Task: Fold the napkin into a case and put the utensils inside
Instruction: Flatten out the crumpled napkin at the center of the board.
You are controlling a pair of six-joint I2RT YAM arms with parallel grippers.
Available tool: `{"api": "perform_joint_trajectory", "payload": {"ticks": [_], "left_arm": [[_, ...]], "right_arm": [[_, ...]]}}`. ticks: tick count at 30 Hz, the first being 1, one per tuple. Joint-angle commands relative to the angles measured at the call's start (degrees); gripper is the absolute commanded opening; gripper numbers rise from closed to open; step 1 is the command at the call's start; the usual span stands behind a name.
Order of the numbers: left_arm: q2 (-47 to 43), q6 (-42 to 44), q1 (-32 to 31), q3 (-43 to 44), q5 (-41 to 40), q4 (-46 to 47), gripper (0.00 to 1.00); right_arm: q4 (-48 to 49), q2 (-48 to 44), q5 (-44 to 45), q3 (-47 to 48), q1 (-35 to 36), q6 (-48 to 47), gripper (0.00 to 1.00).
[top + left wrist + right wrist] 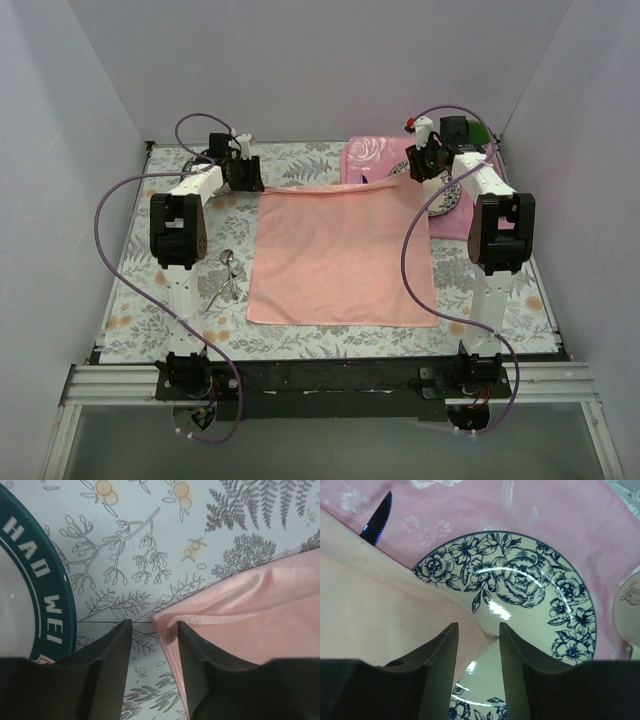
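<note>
Writing: the only legible text is on the rim of the green plate (55,600) in the left wrist view, white capitals "HAD WEI", with the rest cut off. I see no other labels.

Napkin (340,255): it is spread flat mid-table on the fern-print tablecloth (140,290), with its near hem parallel to the table's front edge. The far hem runs from one gripper to the other and is slightly ridged.

My left gripper (153,630) is at the far left corner of the napkin. The jaws are parted with a clear gap. The corner tip lies against the inner face of the right finger (192,655) and is not pinched.

My right gripper (478,630) is at the far right corner, jaws likewise parted. The napkin corner lies loose between them, draped onto the blue flowered plate (530,590). That plate sits on the rose placemat (470,505), and a dark knife (377,520) pokes out past the napkin edge.

Utensils (225,280): they lie on the tablecloth just left of the napkin, beside my left arm.

Room: a strip of tablecloth shows along the near hem, and a wider band on the left around the utensils. The right side is crowded by the plate and placemat.
</note>
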Motion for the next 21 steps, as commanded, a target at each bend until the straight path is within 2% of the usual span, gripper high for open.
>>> {"api": "perform_joint_trajectory", "payload": {"ticks": [1, 2, 6, 9, 13, 17, 18, 21], "left_arm": [[-0.2, -1.2, 0.4, 4.6, -2.9, 0.6, 0.47], [-0.1, -1.8, 0.5, 6.3, -3.7, 0.6, 0.54], [1.2, -4.0, 1.9, 12.1, -3.3, 1.2, 0.65], [2.7, -4.4, 2.7, 15.8, -1.1, -0.6, 0.66], [1.0, -3.1, 3.0, 14.5, 1.6, -2.6, 0.66], [-4.4, 0.4, 3.1, 8.2, 5.6, -3.6, 0.65], [-5.6, 3.9, 3.1, 7.0, 8.3, -4.3, 0.65], [-9.1, 11.1, 3.1, 2.6, 10.9, -7.5, 0.65]], "right_arm": [[-0.1, 1.0, 0.7, 6.6, -0.5, 2.6, 0.51], [-0.3, 1.2, 0.2, 7.5, -0.8, 3.2, 0.53], [-1.8, 3.4, -2.0, 11.6, -1.9, 5.0, 0.61], [-5.8, 5.5, -5.3, 15.2, -2.7, 4.7, 0.59], [-13.8, 6.7, -10.5, 19.0, -5.0, 0.5, 0.57], [-16.8, -0.6, -11.4, 10.3, -6.7, -6.8, 0.62], [-17.2, -1.9, -10.9, 8.8, -6.7, -11.1, 0.66], [-16.8, -5.0, -8.5, 4.9, -6.7, -15.5, 0.76]]}}
